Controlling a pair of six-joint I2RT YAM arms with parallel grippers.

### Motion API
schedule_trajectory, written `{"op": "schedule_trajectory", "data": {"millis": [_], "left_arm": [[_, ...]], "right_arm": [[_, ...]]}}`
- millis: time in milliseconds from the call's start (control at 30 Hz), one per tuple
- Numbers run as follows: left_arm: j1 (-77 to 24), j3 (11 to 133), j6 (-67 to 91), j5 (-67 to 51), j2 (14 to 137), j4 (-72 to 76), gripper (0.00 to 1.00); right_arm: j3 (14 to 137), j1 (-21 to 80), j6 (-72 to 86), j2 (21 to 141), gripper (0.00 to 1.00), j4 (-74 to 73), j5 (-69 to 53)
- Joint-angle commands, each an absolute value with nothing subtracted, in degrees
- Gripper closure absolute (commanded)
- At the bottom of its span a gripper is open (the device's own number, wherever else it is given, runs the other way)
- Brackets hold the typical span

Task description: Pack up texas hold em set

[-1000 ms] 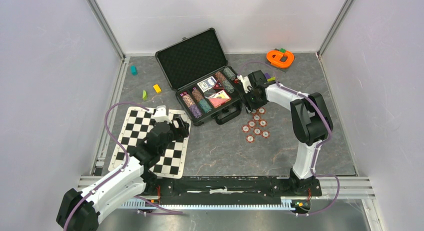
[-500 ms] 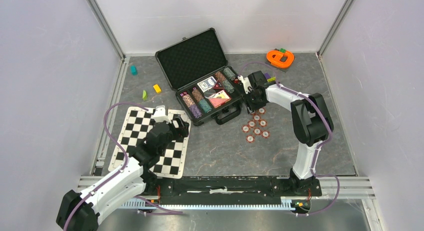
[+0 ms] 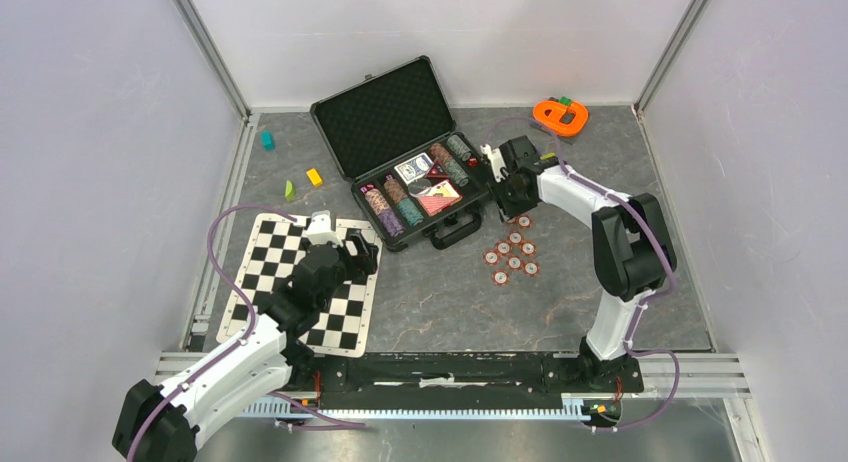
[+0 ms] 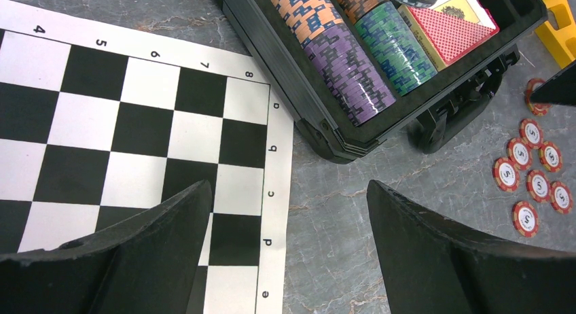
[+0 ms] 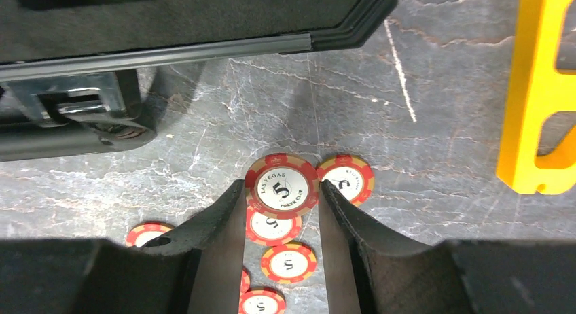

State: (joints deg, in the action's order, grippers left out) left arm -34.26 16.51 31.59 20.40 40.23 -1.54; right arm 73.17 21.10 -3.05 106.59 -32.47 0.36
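Now | right end effector (image 5: 280, 189) reaching far, pinching poker chip (image 5: 282, 185) | left end effector (image 4: 289, 189) wide

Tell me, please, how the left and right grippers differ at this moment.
The left gripper stands wide open and empty; the right gripper pinches a red-white chip. The left hangs over the checkered mat's edge; the right is beside the black case. Both have black fingers.

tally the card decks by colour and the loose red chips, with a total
blue deck: 1
red deck: 1
red chips on table: 8
red chip in right gripper: 1
total: 11
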Motion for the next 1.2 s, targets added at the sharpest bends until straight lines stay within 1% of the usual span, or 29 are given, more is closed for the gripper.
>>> {"op": "schedule_trajectory", "data": {"millis": [0,167,367,500,567,633,700,733,1167], "left_arm": [[-34.5,17.6,30.0,20.6,40.1,0.6,0.10],[-34.5,17.6,30.0,20.6,40.2,0.6,0.10],[-34.5,17.6,30.1,20.5,40.1,0.5,0.10],[-34.5,17.6,30.1,20.5,40.2,0.5,0.10],[-34.5,17.6,30.1,20.4,40.4,0.7,0.09],[-34.5,17.7,30.2,20.2,40.5,0.6,0.10],[-34.5,17.8,30.2,20.1,40.6,0.7,0.10],[-34.5,17.8,30.2,20.1,40.6,0.7,0.10],[-34.5,17.6,30.2,20.0,40.3,0.6,0.09]], "right_arm": [[74.7,20.8,-2.1,102.2,0.59,-32.1,2.1],[73.2,18.9,-1.6,101.5,0.59,-32.0,3.8],[69.8,17.2,-1.4,101.3,0.58,-30.1,2.5],[67.6,17.3,-1.7,99.7,0.45,-27.7,-2.3],[66.6,17.8,-2.1,98.3,0.38,-27.3,-2.2],[65.8,18.1,-2.1,97.2,0.27,-27.0,0.9],[65.9,17.8,-1.2,97.3,0.21,-27.1,5.1],[66.5,17.5,-0.9,98.0,0.20,-27.6,5.5],[70.1,15.4,2.4,106.4,0.30,-29.7,2.4]]}}
